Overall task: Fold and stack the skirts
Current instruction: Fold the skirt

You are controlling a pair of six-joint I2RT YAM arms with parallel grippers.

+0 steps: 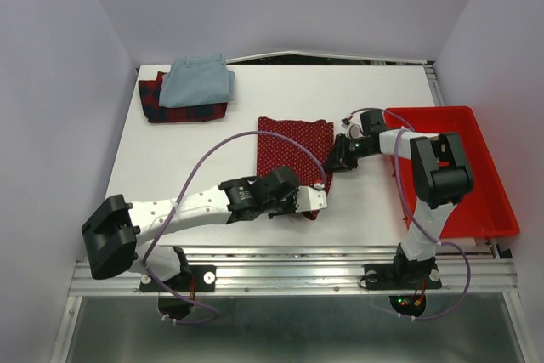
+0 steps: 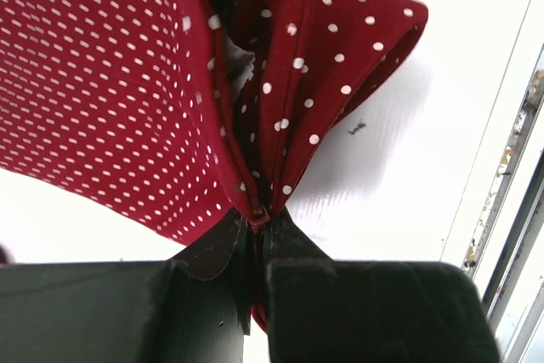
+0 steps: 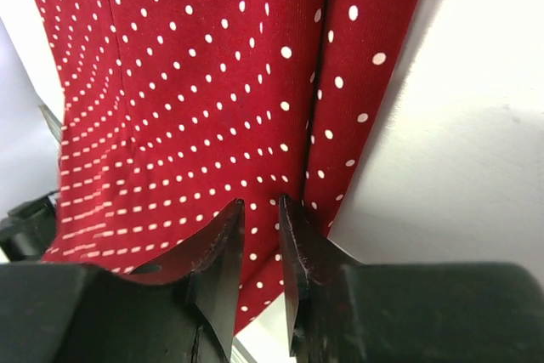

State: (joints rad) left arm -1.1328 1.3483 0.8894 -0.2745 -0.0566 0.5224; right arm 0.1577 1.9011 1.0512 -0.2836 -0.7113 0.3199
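Slippage risk: dotted skirt [image 1: 289,146] lies on tabletop [image 1: 195,150] left of red tray [image 1: 486,183], left tool [image 2: 255,225] clamping its near corner, right tool [image 3: 260,220] narrow over its edge with hold unconfirmed, so lifting could skew the fold.

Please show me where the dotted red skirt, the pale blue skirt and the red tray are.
dotted red skirt [image 1: 293,146]: top view, middle of the cloth.
pale blue skirt [image 1: 197,81]: top view, middle of the folded cloth.
red tray [image 1: 491,180]: top view, bare floor.
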